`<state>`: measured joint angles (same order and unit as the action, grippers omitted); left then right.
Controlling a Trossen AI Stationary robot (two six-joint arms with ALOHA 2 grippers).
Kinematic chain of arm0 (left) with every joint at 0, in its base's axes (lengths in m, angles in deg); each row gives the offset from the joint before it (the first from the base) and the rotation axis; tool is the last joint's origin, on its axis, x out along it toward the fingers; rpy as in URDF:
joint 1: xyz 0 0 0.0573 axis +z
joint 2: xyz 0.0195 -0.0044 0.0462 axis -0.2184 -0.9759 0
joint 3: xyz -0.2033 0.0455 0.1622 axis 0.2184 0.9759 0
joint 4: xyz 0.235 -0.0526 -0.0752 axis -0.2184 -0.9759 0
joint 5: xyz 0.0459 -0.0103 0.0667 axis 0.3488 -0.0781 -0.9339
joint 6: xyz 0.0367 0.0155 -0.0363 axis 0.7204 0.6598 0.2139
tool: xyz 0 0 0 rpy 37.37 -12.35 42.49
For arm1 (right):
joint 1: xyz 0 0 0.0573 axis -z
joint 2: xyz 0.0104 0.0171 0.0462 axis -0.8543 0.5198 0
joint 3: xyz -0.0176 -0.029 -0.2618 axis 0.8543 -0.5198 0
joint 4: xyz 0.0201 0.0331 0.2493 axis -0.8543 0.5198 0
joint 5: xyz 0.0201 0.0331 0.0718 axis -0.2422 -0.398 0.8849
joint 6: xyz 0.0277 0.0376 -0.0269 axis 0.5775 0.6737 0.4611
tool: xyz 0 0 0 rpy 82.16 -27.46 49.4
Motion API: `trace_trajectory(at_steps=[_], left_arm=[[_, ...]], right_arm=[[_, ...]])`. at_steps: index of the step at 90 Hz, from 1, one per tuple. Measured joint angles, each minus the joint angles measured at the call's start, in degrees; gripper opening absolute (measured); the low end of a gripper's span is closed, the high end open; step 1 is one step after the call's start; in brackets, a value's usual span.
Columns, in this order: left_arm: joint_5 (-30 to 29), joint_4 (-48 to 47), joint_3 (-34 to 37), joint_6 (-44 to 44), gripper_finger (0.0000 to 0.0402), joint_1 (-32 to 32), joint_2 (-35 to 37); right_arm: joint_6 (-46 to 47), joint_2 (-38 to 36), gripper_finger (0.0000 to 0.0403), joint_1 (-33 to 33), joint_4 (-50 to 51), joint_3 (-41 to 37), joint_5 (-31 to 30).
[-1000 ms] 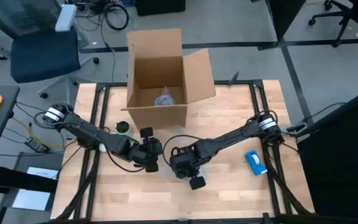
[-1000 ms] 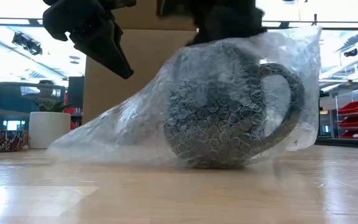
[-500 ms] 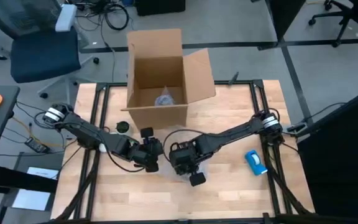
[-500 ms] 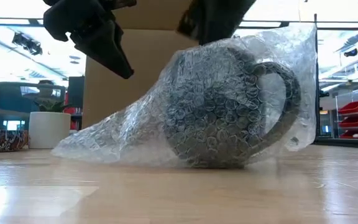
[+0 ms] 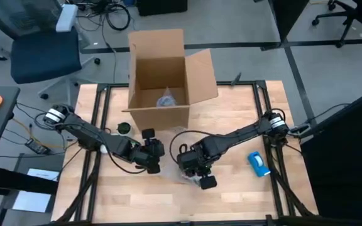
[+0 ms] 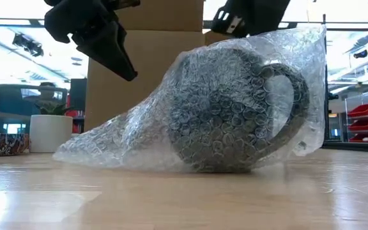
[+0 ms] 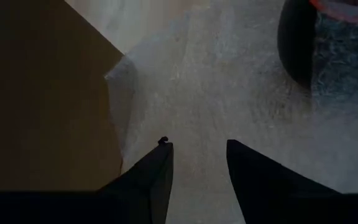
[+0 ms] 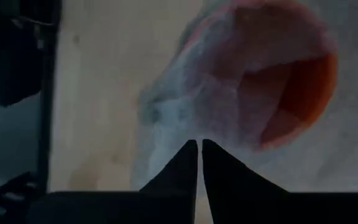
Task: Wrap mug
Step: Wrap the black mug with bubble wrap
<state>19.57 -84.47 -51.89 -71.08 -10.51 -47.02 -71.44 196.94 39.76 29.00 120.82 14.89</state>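
The mug [image 6: 235, 108] stands on the table inside clear bubble wrap [image 6: 126, 140], its dark handle [image 6: 299, 102] toward the low view's right. The wrist view shows its orange inside [image 8: 291, 93] through the wrap. My right gripper [image 8: 199, 155] hovers shut just over the wrapped mug [image 5: 192, 176], and shows at the low view's top [image 6: 248, 16]. My left gripper [image 7: 197, 155] is open above the wrap's flat tail [image 7: 229, 93], left of the mug [image 5: 153, 157]. In the low view the left gripper [image 6: 101, 38] is clear of the wrap. My right gripper points down with its shut fingertips [image 8: 188, 158] right over the wrap beside the mug's rim. Whether they touch the wrap, I cannot tell.
An open cardboard box [image 5: 162, 75] stands at the table's far middle with a wrapped item inside. A blue object [image 5: 258, 163] lies near the right edge, and a small black round thing [image 5: 124, 128] lies left of the box. Bare wood lies along the near edge.
My right gripper has risen off the top of the wrapped mug and shifted toward the table's right. The mug and its wrap stay on the table.
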Motion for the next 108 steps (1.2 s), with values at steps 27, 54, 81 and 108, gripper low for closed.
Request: trace_trajectory(at_steps=[27, 54, 81, 108], left_arm=[[-0.3, 1.8, 0.0, 0.8, 0.0131, 0.3, 0.0], [-0.3, 8.8, 0.0, 1.4, 0.0131, 0.3, -1.1], [3.9, 11.4, 0.0, 1.8, 0.0131, 0.1, -10.8], [4.3, 15.4, 0.0, 3.4, 0.0131, 0.1, -15.2]], right_arm=[[-0.6, -0.2, 0.0, 1.8, -8.2, -7.8, 1.8], [-3.5, 0.0, 0.0, 2.4, -15.6, -8.8, 1.2], [-3.0, 0.0, 0.0, 2.5, -20.2, -11.4, 2.1], [-1.6, -0.1, 0.0, 1.4, -17.2, -9.1, -1.8]])
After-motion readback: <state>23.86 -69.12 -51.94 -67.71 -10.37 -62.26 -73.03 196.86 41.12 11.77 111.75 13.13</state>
